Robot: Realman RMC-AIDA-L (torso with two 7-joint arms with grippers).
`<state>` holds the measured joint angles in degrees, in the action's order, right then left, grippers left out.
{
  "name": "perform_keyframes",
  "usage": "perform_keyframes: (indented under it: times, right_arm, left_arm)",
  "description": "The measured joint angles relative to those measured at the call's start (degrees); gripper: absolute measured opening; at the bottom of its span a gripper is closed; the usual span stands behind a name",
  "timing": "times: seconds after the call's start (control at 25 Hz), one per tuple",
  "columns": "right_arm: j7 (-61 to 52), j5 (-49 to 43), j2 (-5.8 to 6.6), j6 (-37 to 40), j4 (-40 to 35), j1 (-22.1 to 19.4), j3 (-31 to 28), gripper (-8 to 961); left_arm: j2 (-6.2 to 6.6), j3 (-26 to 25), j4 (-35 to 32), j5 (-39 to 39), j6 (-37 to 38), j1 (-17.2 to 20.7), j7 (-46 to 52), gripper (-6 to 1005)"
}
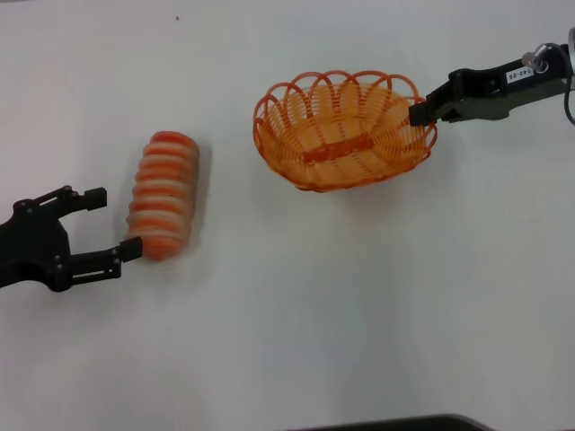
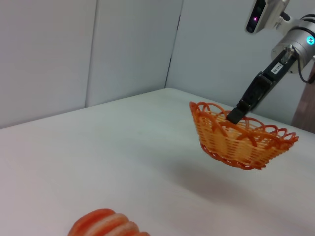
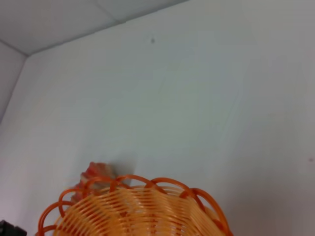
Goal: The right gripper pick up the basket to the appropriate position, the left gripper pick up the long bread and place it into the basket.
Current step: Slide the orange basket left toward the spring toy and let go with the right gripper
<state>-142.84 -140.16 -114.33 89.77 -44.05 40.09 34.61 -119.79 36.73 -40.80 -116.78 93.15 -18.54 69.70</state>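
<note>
Black two-finger left gripper point(image 1: 106, 224), visible screws; black right gripper point(image 1: 419, 114), white label on link, silver-white wrist, blue-lit ring, dark cable

Two tools are showing in the head view — the left tool point(image 1: 110, 223), one, with its two fingers spread apart beside the loaf, and the right tool point(image 1: 420, 113), one, with its fingers closed on the basket's rim. One basket point(image 1: 344, 131) is appearing there, and the same single basket is showing up in the left wrist view point(image 2: 241, 140) and the right wrist view point(image 3: 138, 209). One long bread point(image 1: 163, 194) is lying on one white surface point(image 1: 359, 305) — no second loaf is turning up in either wrist view, only part of the same one point(image 2: 106, 223). That is making two tools, one basket, one loaf, one surface.
</note>
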Motion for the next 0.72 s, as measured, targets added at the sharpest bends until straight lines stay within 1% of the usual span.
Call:
perform_keyframes:
  times: [0.04,0.12,0.24,0.32,0.4,0.56,0.72]
  right_arm:
    - [-1.34,0.01,-0.10,-0.43,0.43,-0.05,-0.08,73]
    - [-4.36,0.02,-0.75,-1.78,1.20,-0.23,-0.14,73]
    - [-7.68,-0.17,-2.47,-3.49,1.25,-0.68,0.25,74]
    - [-8.82,-0.35,-3.21,-4.27,1.06,-0.85,0.32,74]
    - [-9.50,-0.45,-3.64,-5.04,0.95,-1.15,0.38,74]
    - [-10.45,-0.52,-3.95,-6.96,0.26,-2.63,0.38,74]
    - [-12.17,-0.53,-5.00,-8.22,-4.51,-5.16,0.55,74]
  left_arm:
    - [-0.02,-0.02,-0.24,0.01,-0.03,0.02,0.05,914]
    - [-0.11,-0.18,-0.71,0.05,-0.04,0.01,0.23,915]
    - [-0.47,-0.35,-1.95,0.07,-0.38,0.02,0.32,915]
    - [-0.56,-0.36,-2.47,0.07,-0.49,0.02,0.37,915]
    - [-0.57,-0.36,-2.72,0.07,-0.53,-0.06,0.38,915]
    - [-0.88,-0.35,-2.82,0.07,-0.60,-0.16,0.39,915]
    - [-1.14,-0.34,-2.88,-0.03,-0.61,-0.21,0.41,915]
